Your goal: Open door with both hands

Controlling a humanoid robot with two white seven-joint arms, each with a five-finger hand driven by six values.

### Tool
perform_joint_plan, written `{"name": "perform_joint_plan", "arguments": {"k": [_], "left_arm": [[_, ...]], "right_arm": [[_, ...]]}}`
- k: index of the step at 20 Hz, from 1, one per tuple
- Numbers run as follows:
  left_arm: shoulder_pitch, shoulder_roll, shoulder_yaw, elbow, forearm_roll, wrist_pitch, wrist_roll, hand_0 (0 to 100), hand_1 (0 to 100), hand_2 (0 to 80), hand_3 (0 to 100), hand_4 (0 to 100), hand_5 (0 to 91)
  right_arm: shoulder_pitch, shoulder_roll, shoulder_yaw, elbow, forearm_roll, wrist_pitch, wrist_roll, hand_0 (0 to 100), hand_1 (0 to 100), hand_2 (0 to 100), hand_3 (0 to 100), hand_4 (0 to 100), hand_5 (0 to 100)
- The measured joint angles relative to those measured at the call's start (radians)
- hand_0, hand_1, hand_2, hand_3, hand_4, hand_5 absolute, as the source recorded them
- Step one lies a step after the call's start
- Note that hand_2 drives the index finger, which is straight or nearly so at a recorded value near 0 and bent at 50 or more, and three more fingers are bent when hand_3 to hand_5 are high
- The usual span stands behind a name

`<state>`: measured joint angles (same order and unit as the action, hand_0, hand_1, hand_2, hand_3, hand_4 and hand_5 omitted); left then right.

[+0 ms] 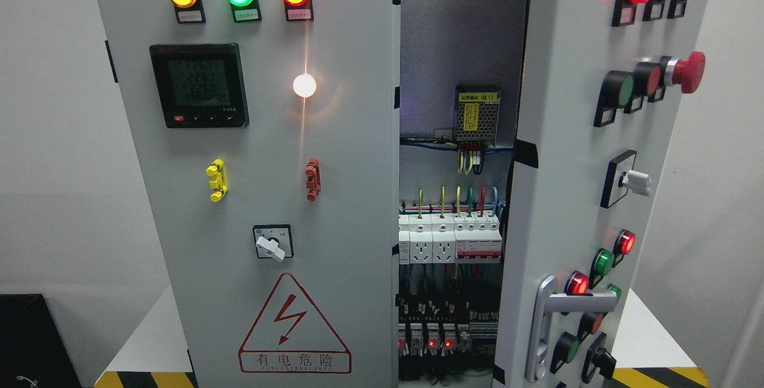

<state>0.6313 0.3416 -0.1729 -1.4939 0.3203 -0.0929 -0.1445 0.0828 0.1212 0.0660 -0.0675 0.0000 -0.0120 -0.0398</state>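
Right door swung open, no hand in sight

The right door point(567, 155) stands ajar, left door point(256, 167) shut; hand state I cannot tell. Doors look stiff, heavy metal; best hold is the handle point(552, 316).

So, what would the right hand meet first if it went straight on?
Cannot tell: neither hand shows. Entering at lower right, it would probably meet the door handle on the open right door.

A white platform point(647, 328) with yellow-black hazard edging carries the grey electrical cabinet point(268, 137); right door ajar.
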Motion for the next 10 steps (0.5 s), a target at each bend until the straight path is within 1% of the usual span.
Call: {"name": "perform_joint_plan", "arguments": {"k": [6,10], "left_arm": [[0.024,0.145,-0.018,-0.227,0.007,-0.073,-0.003,0,0,0.0,0,0,0.0],[-0.023,0.212,-0.033,-0.332,0.009,-0.086,-0.001,0,0,0.0,0,0,0.0]], "right_arm": [[0.0,0.0,0.0,0.0,0.0,0.0,-0.002,19,0,0,0,0,0],[0.0,0.0,0.0,0.0,0.0,0.0,-0.002,19,0,0,0,0,0]]}}
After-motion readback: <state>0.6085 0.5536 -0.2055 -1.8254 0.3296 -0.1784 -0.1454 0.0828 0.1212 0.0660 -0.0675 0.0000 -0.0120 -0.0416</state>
